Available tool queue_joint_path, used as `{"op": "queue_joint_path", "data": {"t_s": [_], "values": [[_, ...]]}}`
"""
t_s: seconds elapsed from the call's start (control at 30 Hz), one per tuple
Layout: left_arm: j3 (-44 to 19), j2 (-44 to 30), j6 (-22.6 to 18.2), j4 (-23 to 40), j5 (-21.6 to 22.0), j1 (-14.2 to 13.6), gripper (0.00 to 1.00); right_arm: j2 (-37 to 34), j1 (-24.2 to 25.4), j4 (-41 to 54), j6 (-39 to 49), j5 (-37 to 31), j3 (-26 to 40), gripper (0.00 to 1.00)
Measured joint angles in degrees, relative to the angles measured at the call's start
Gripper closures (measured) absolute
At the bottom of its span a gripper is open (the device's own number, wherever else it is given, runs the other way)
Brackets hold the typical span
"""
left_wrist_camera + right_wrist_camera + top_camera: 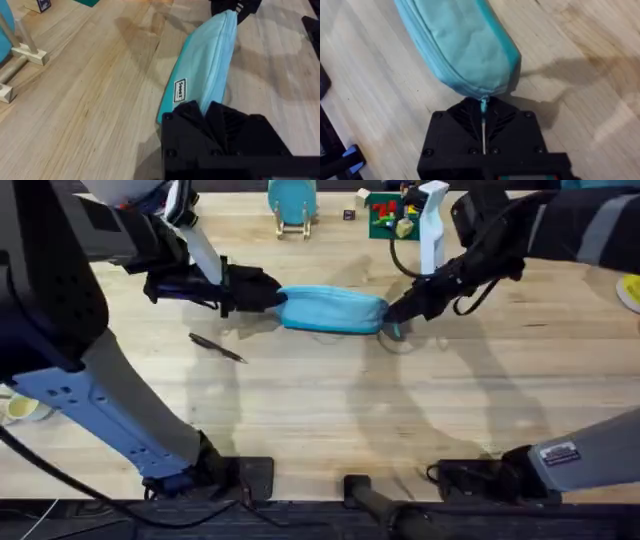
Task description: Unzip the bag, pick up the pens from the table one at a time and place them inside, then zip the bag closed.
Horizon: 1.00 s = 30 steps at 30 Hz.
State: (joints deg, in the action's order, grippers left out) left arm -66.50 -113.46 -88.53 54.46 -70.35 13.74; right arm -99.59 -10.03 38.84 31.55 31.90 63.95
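Currently the table (pixel 330 410) carries the bag (pixel 332 309) upper centre of the overhead frame, long axis left to right. Your left gripper (pixel 272 292) is clamped on its left end, your right gripper (pixel 392 315) closed on the zipper pull (pixel 483 107) at its right end. One pen (pixel 218 347) lies lower left, nearer the left arm.

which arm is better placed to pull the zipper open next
Probably the right: the right gripper is shut on the zipper pull at the bag's end, while the left gripper grips the opposite end, anchoring it.
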Motion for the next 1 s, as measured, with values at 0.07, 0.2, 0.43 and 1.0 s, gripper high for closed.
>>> {"op": "queue_joint_path", "data": {"t_s": [0.07,0.2,0.43,1.0], "values": [[0.00,0.01,0.00,0.00,0.00,0.00,0.959,0.00,-0.03,0.51,-0.32,-0.27,0.22,0.970],[0.00,-0.01,0.00,0.00,0.00,0.00,0.959,0.66,-0.03,2.05,-0.87,-0.90,0.89,0.970],[0.00,0.01,0.00,0.03,0.00,0.00,0.959,1.38,-0.03,6.52,-1.57,-1.06,3.94,0.970],[0.00,-0.01,0.00,0.02,0.00,0.02,0.959,1.38,-0.03,9.33,-1.77,-1.07,6.45,0.970]]}}
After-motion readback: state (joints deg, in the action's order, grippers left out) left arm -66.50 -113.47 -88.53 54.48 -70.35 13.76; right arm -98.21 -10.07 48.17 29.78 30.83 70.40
